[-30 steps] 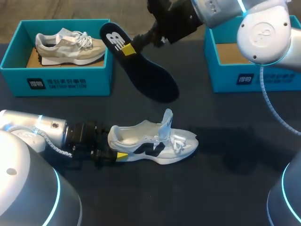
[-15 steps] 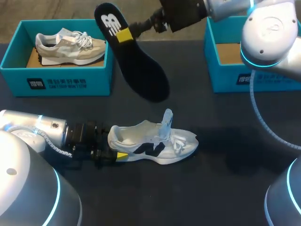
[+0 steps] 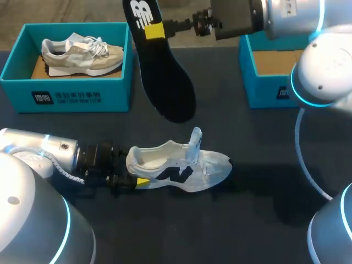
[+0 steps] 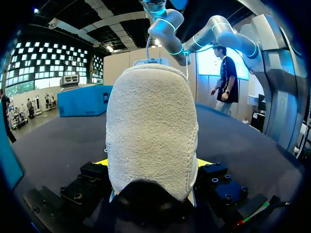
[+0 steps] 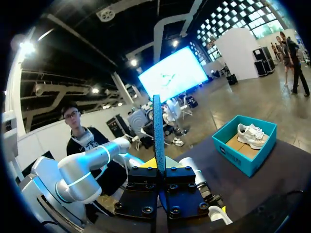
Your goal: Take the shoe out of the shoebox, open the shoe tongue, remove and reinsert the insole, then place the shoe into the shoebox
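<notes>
Your right gripper (image 3: 155, 30) clamped on black insole (image 3: 165, 71) near its heel end. Insole held in air, toe end down and tilted, over table between left shoebox (image 3: 82, 96) and right shoebox (image 3: 264, 93). Right wrist level, arm in from upper right, reaching past middle. Your left gripper (image 3: 135, 175) closed on heel of white sneaker (image 3: 181, 170). Sneaker upright on table, tongue (image 3: 195, 140) standing up. Left arm low, flat along table from left. Beige sneaker (image 3: 82, 52) lies in left shoebox.

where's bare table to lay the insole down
Bare table lies between the white shoe and the right box, and along the near edge. Crowded beside the left box, where the left arm lies.
</notes>
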